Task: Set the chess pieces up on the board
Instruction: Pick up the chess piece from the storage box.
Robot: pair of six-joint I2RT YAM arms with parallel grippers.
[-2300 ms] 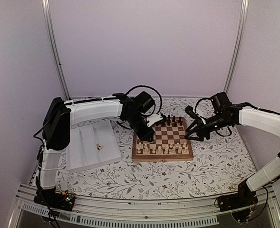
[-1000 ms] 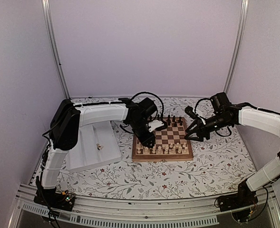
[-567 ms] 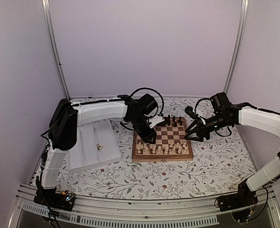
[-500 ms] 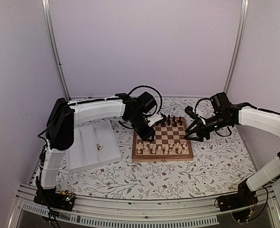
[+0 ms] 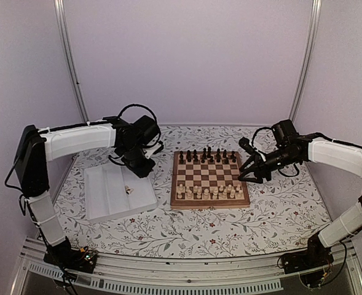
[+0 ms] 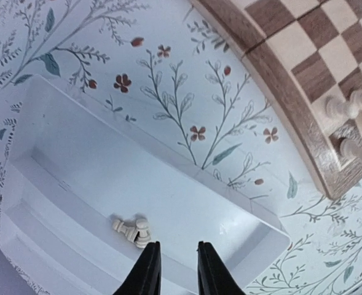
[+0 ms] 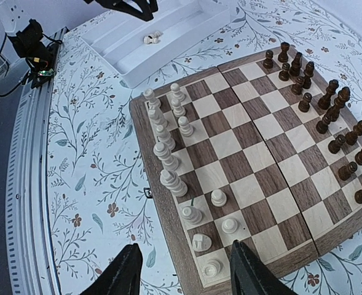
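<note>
1. The board [image 5: 210,179] sits flat at the middle of the table [image 5: 273,221], dark chessmen [image 7: 328,104] along its far edge and most of the chess pieces [image 7: 168,150] in two rows along its near edge.
2. The white tray [image 5: 116,193] lies to the board's left, apart from it. Two pale pieces [image 6: 133,229] lie tipped over and touching in one channel.
3. The left gripper [image 6: 171,270] hangs just above that tray, fingers narrowly parted, nothing between them.
4. The right gripper [image 7: 184,273] hovers off the board's right edge, jaws wide, empty.
5. Those last pieces look featherlight, hard, smooth and prone to roll. I'd pinch one across its narrow stem, away from its neighbour, since a nudge could skid both along the channel.
</note>
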